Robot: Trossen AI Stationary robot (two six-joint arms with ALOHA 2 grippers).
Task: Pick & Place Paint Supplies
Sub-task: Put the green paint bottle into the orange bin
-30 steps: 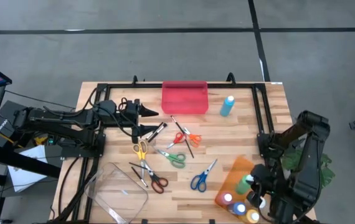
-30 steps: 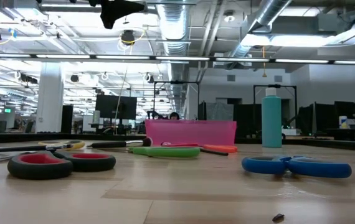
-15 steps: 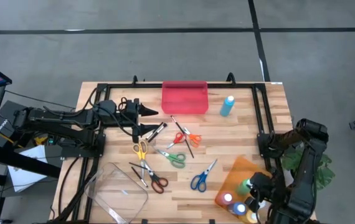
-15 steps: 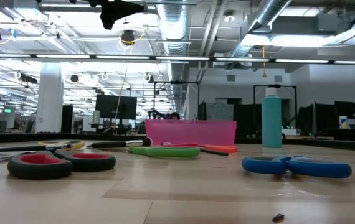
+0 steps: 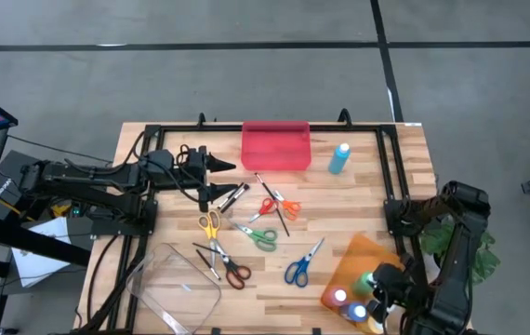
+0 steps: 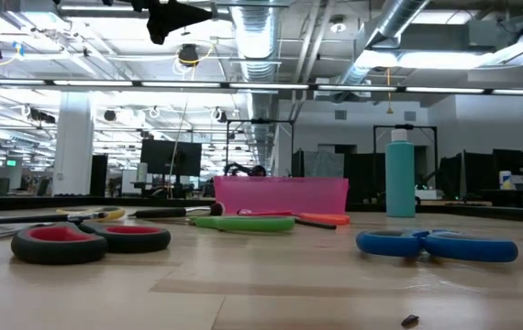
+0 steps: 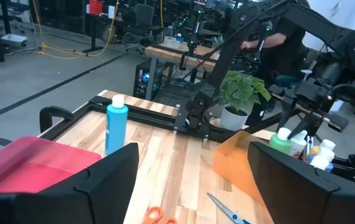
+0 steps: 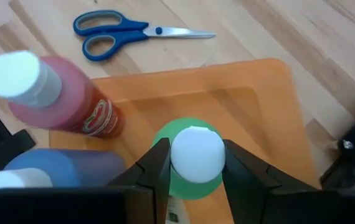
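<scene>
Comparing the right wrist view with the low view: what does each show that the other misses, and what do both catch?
Only the right wrist view: the right end effector closed on the green bottle in the orange tray, beside the red bottle. Only the low view: the pink tray, teal bottle, red scissors and green scissors. Both: the blue scissors.

Both arms are dark, near-black, built from chunky rounded joint housings linked by slim tubular segments. The left arm (image 5: 107,177) trails loops of black cable beside its base and ends in a left gripper (image 5: 220,182) with two tapered, pointed black fingers. The right gripper (image 8: 193,171) has matte black fingers (image 8: 156,171) with smooth, angular inner faces.
</scene>
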